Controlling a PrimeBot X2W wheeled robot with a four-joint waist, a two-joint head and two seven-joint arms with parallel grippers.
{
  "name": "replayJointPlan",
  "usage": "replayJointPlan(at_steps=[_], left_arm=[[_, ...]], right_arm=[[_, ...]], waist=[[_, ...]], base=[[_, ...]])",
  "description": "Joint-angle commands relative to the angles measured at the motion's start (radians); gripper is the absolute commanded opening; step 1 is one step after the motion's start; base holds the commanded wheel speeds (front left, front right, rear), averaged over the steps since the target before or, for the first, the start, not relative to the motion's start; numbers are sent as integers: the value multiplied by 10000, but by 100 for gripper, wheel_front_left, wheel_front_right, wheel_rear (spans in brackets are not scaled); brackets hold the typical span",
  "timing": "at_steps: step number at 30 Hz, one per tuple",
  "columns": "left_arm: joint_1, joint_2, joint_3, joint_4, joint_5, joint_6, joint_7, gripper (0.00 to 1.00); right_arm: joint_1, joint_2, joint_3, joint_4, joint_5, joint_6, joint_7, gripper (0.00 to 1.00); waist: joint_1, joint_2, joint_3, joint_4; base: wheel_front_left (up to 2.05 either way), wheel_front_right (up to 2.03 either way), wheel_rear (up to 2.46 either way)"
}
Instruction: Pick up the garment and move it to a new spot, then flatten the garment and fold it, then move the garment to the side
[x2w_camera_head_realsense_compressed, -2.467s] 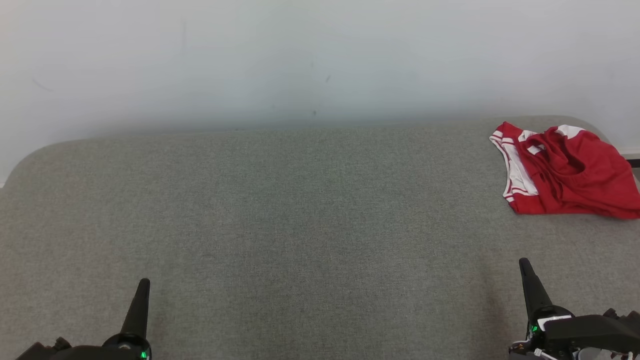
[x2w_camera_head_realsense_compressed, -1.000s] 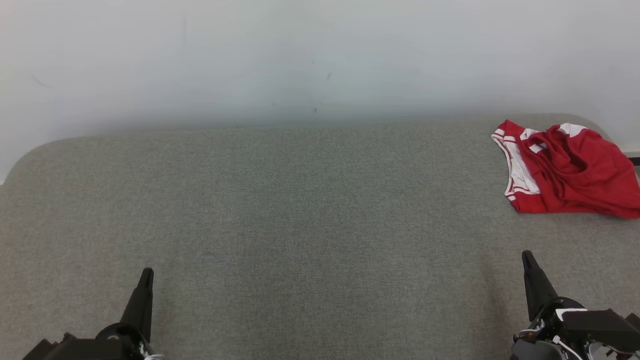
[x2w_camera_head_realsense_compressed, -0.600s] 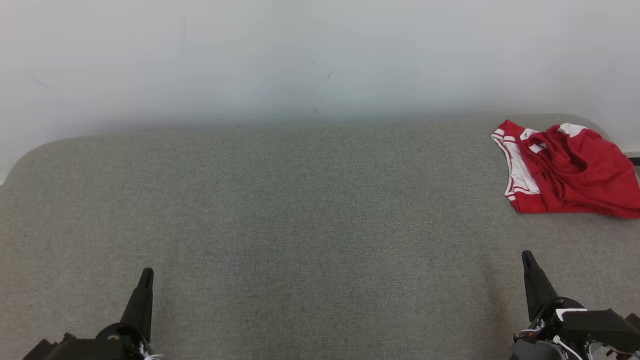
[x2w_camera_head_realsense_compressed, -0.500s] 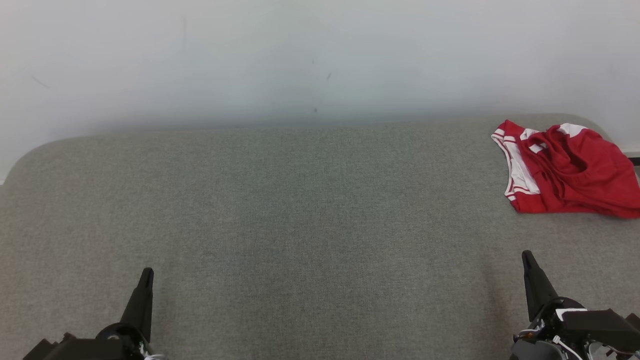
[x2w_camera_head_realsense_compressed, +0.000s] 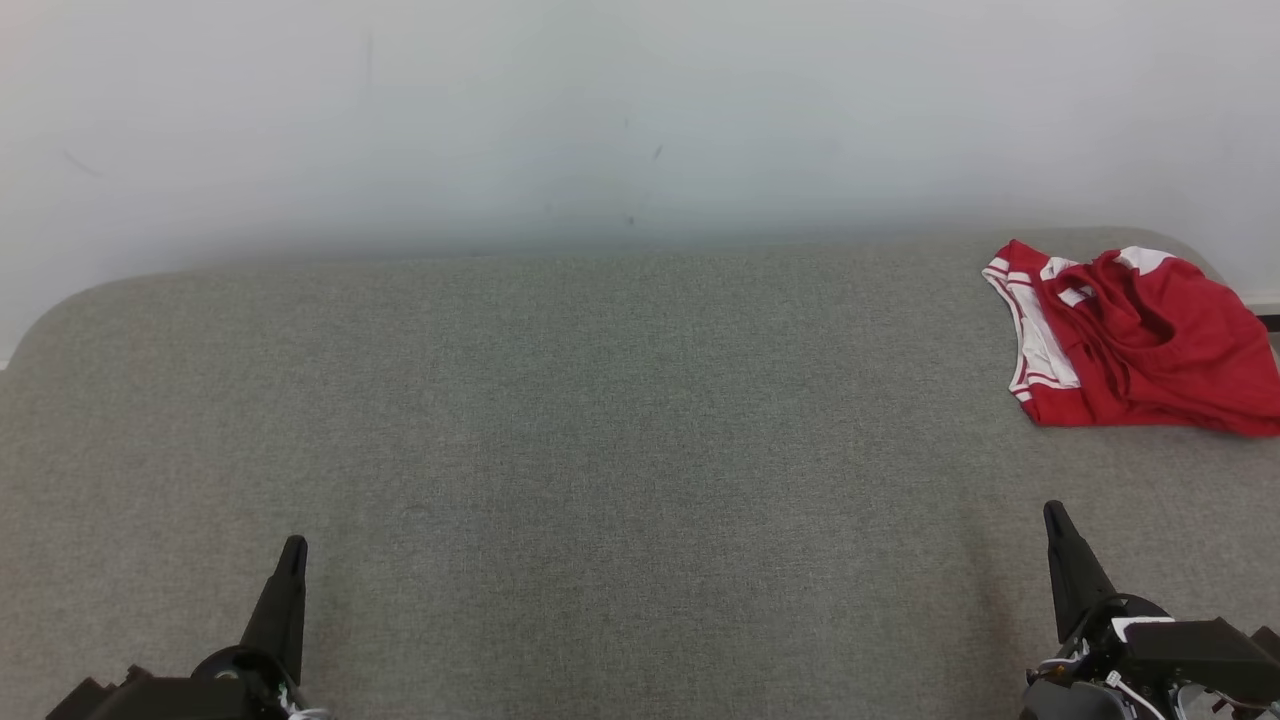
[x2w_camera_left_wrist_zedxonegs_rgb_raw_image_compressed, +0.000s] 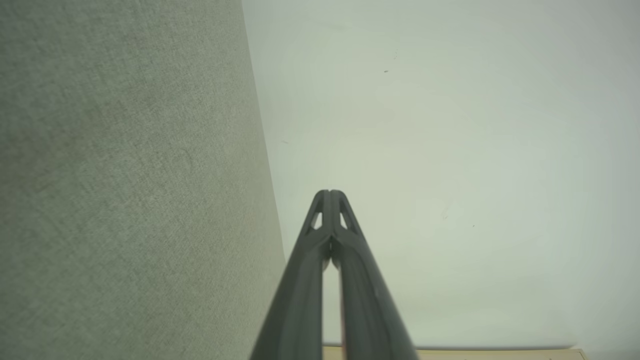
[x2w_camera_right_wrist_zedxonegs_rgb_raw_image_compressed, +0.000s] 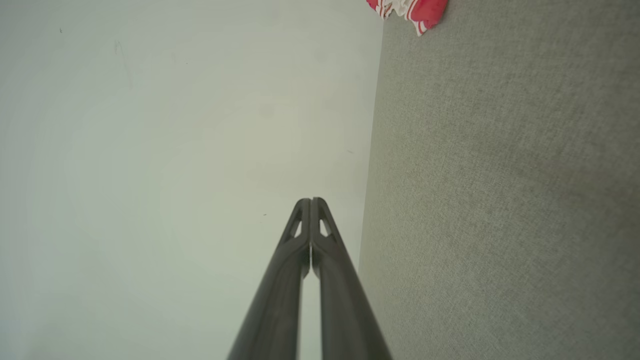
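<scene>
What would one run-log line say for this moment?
garment: bunched, far right of grey surface | left pincer: shut, empty | right pincer: shut, empty, apart from garment

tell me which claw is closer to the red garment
The right claw, at the lower right of the head view, on the same side as the red garment; the left claw sits far across at the lower left.

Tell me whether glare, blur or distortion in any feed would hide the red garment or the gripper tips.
Head view: soft even light, no glare; the garment is sharp but clipped by the right edge. Left wrist view: left gripper tips crisp, finger bases blurred. Right wrist view: right gripper likewise; the garment sits small, cut off by the top edge.
</scene>
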Motion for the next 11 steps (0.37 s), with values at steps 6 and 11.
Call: replayJointPlan(at_steps=[6, 11], left_arm=[[-111, -4, 23, 20, -42, -5, 28, 0], [-111, -4, 23, 20, -43, -5, 27, 0]], right_arm=[[-71, 21, -20, 7, -34, -21, 23, 0], [-72, 24, -25, 6, -39, -21, 28, 0]], waist=[[0, -1, 0, 0], [0, -1, 0, 0]], base=[[0, 0, 0], [0, 0, 0]])
